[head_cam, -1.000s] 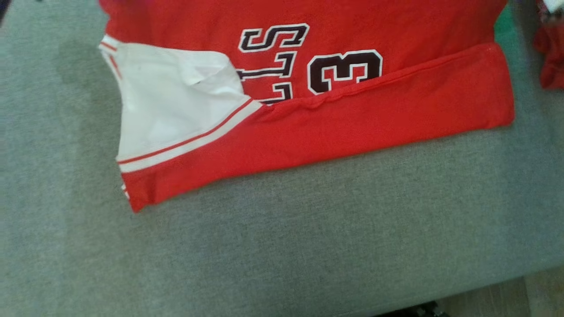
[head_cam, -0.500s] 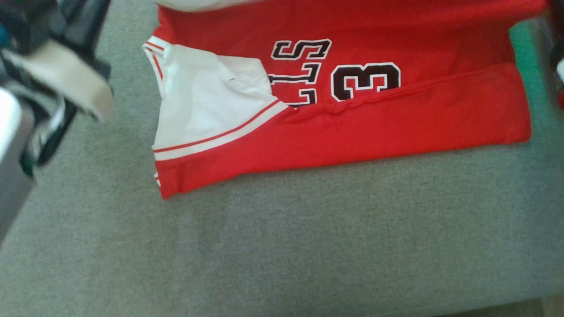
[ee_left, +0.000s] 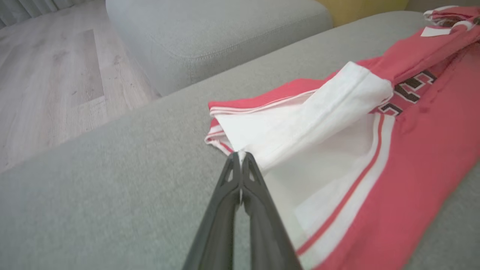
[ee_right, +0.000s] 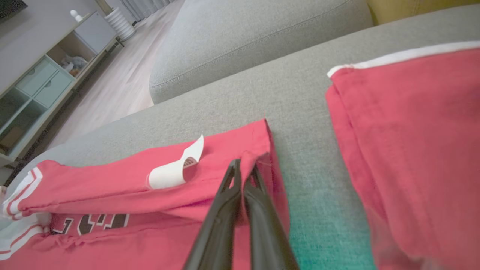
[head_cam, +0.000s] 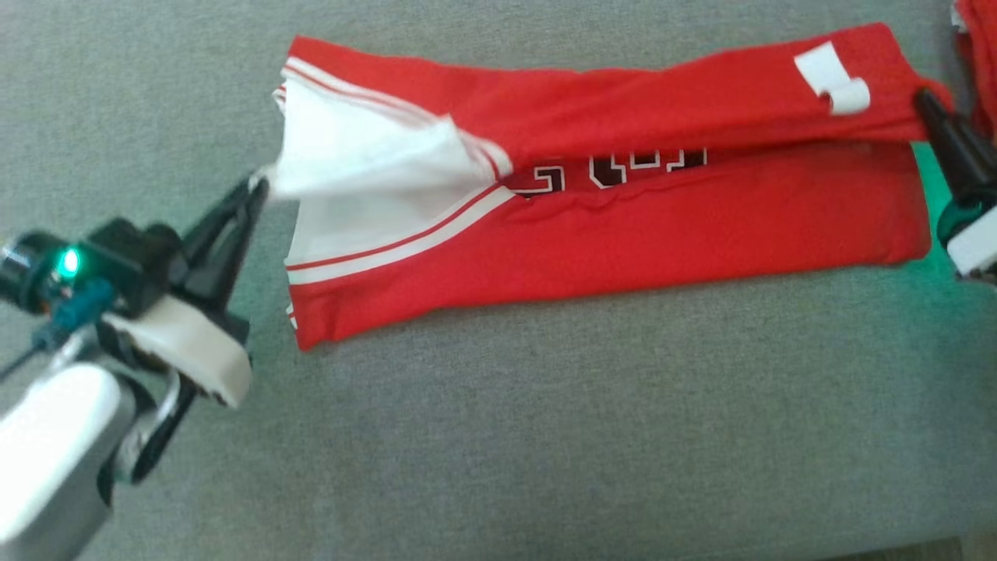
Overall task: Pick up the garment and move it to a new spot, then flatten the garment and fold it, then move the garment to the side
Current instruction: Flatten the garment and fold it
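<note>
Home, prob. a living rm: grey fabric sofa seat (head_cam: 545, 436) w/ a 2nd grey upholstered cushion (ee_left: 210, 33) beyond it, pale wood-look floor (ee_left: 48, 75), low shelf unit (ee_right: 41, 82) w/ cubbies & drawers along the wall, curtains (ee_right: 150, 3) at far end.

The garment (head_cam: 662, 226) is red, with a white panel at its left, red-and-white stripes and black, white-edged lettering. Its label (head_cam: 829, 78) is white and the sofa (head_cam: 545, 428) is grey.
</note>
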### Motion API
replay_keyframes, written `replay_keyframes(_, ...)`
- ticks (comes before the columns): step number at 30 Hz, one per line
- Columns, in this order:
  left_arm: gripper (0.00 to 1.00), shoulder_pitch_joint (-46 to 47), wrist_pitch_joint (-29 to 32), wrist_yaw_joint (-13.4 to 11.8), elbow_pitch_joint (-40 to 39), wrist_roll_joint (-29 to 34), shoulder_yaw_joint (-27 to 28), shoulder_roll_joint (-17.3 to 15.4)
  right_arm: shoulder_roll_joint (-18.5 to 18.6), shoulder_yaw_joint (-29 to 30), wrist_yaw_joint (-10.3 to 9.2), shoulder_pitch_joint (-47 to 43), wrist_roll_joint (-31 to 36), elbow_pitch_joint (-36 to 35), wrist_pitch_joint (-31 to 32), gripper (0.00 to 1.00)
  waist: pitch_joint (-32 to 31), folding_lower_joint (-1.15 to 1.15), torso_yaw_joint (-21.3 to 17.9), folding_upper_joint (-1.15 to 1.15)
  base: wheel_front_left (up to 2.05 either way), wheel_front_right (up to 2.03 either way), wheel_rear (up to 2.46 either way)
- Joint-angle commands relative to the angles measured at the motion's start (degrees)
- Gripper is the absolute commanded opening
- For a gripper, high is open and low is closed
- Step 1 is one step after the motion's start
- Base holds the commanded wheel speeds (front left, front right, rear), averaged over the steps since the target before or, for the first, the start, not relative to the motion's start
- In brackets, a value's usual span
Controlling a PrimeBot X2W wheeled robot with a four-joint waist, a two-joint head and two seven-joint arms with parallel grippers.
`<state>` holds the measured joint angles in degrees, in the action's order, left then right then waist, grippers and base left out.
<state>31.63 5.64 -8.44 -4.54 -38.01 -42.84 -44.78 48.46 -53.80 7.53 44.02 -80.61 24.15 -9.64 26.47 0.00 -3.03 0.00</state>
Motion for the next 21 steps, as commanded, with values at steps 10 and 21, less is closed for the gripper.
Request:
replay_keyframes(10, 0.88, -3.18, -4.12, -2.62, -0.32, 0.06, 0.56, 0.74, 0.26, -0.73, -0.04, -6.59, 0.16, 1.75, -2.71, 1.0, -0.22, 0.0, -0.15, 0.0, 0.0, 0.0, 0.0)
replay_keyframes(21, 1.0, -7.8, -19.93, -13.79, 7.08, 3.12, 4.8, 14.81, -10.27, 17.34, -0.04, -14.46, 10.54, 5.59, -5.33, 1.0, -3.3, 0.0, -0.54, 0.0, 0.0, 0.0, 0.0)
